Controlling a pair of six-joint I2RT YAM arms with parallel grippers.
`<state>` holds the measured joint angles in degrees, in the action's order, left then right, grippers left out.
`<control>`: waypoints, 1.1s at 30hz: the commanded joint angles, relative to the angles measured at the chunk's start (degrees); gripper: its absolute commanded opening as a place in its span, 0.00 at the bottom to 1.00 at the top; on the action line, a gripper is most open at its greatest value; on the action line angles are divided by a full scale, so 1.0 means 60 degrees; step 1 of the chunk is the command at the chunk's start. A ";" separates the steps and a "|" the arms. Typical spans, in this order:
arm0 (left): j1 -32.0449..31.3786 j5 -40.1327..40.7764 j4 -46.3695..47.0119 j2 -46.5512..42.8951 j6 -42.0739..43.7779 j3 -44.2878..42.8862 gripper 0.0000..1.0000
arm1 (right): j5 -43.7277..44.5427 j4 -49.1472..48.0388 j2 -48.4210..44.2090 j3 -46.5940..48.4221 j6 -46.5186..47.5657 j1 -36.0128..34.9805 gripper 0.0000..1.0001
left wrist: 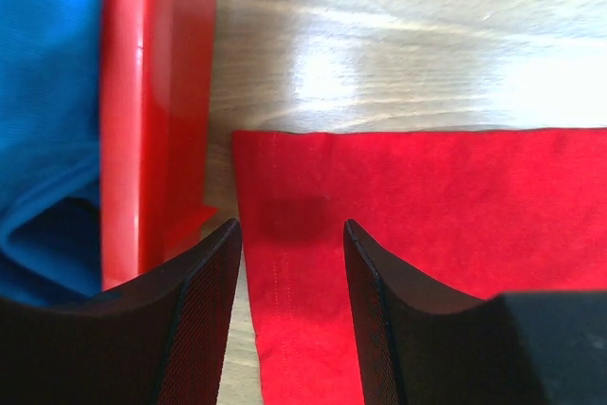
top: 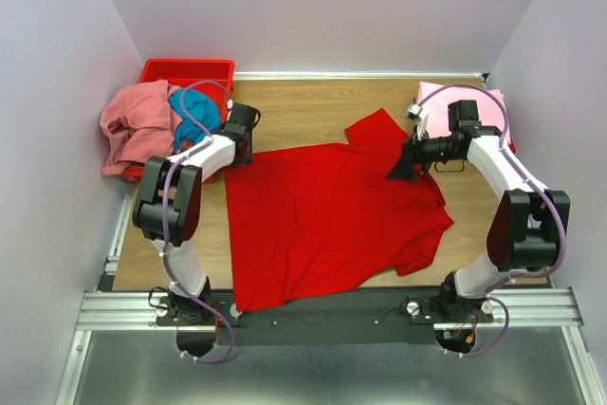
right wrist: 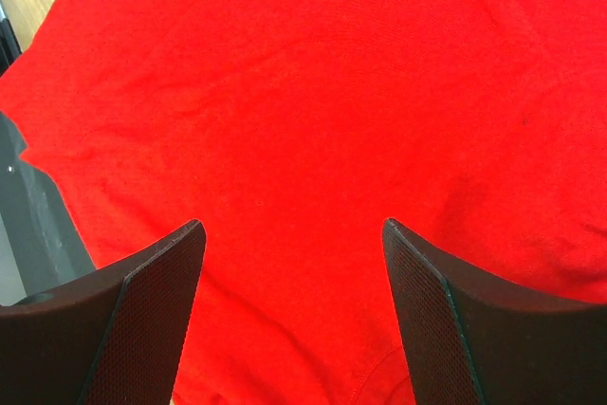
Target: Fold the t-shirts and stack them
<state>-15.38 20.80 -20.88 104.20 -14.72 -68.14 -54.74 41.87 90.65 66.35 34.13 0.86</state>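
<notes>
the red t-shirt (top: pixel 332 220) is laid flat in the middle of the bench (top: pixel 313 106), with its length running left to right: the bottom edge is at the left and the neck at the right. its far left corner is seen just ahead of the left jaws, which are held apart just beside the red bin (left wrist: pixel 156 92); whether the cloth is touched cannot be told. the right jaws are held wide apart over the neck end, with nothing gripped.
</notes>
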 commanded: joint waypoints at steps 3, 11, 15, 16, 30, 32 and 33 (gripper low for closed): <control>-0.0162 0.0358 -0.0313 0.0692 0.0065 -0.0435 0.52 | -0.0164 -0.0079 -0.0021 -0.0145 0.0171 0.0047 0.82; -0.0484 -0.0682 -0.0372 0.1280 0.0227 -0.0435 0.40 | -0.0120 -0.0078 -0.0021 -0.0130 0.0171 0.0061 0.82; -0.0805 -0.1210 -0.0328 0.1266 0.0315 -0.0450 0.36 | -0.0120 -0.0078 -0.0006 -0.0130 0.0171 0.0076 0.82; -0.0893 -0.1428 -0.0313 0.1266 0.0329 -0.0465 0.36 | -0.0120 -0.0078 -0.0006 -0.0130 0.0171 0.0076 0.82; -0.1685 -0.0948 -0.0504 0.0901 -0.0051 -0.0976 0.42 | -0.0134 -0.0078 -0.0021 -0.0130 0.0157 0.0149 0.82; -0.1685 -0.0742 -0.0547 0.0594 -0.0081 -0.1094 0.44 | -0.0149 -0.0078 -0.0021 -0.0130 0.0171 0.0149 0.82; -0.1671 -0.0640 -0.0577 0.0505 -0.0095 -0.1240 0.46 | -0.0149 -0.0078 -0.0006 -0.0145 0.0171 0.0149 0.82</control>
<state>-25.61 13.50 -22.70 109.89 -14.17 -72.82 -54.72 41.82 90.65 66.35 34.15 1.26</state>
